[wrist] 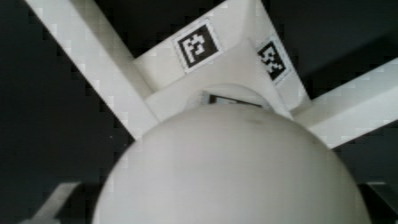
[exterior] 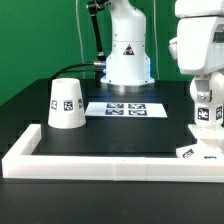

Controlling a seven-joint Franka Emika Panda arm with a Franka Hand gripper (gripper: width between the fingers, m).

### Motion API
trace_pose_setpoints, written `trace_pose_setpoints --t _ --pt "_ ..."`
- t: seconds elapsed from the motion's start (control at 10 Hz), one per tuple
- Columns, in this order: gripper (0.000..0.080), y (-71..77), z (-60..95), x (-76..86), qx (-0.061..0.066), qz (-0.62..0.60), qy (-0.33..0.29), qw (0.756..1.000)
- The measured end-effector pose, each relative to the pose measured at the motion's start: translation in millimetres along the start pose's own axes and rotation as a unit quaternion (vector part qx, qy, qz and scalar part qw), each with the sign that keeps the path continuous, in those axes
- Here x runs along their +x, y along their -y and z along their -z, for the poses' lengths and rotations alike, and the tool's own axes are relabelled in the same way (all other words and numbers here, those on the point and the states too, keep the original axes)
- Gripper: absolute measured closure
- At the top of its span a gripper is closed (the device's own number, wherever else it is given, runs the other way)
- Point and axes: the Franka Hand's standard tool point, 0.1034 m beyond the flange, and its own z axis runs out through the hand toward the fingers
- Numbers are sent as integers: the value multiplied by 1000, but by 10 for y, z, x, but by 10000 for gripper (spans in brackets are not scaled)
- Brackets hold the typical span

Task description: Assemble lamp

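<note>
The white ball-shaped bulb (wrist: 222,165) fills the wrist view between my fingers (wrist: 50,203). My gripper (wrist: 217,208) is shut on it. Just beyond the bulb lies the flat square base (wrist: 235,55) with two square tags. In the exterior view my gripper (exterior: 205,133) hangs at the right, directly above the base (exterior: 196,152), and visibly holds the bulb. The tagged cone-shaped shade (exterior: 67,103) stands alone at the exterior view's left, far from my gripper.
The long white bar frame (exterior: 100,165) runs along the table's front edge and up the left side; the base lies close against it. The marker board (exterior: 125,108) lies at mid table before the arm's pedestal (exterior: 128,60).
</note>
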Motion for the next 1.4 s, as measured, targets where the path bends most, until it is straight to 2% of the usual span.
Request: trace_pose_setpoints --t 0.2,0.5,0.7,1.0,1.3,1.4 --pt "223 -4 -3 16 -2 -118 -3 993" --pt "222 -4 3 43 -3 -271 -6 963" --pt "222 -34 17 39 -6 -394 -6 919" --pt "222 -54 11 10 -6 -462 -6 887" --pt "220 -77 9 -22 -6 -553 -6 833" --pt "220 -77 8 -24 -6 -564 -6 826"
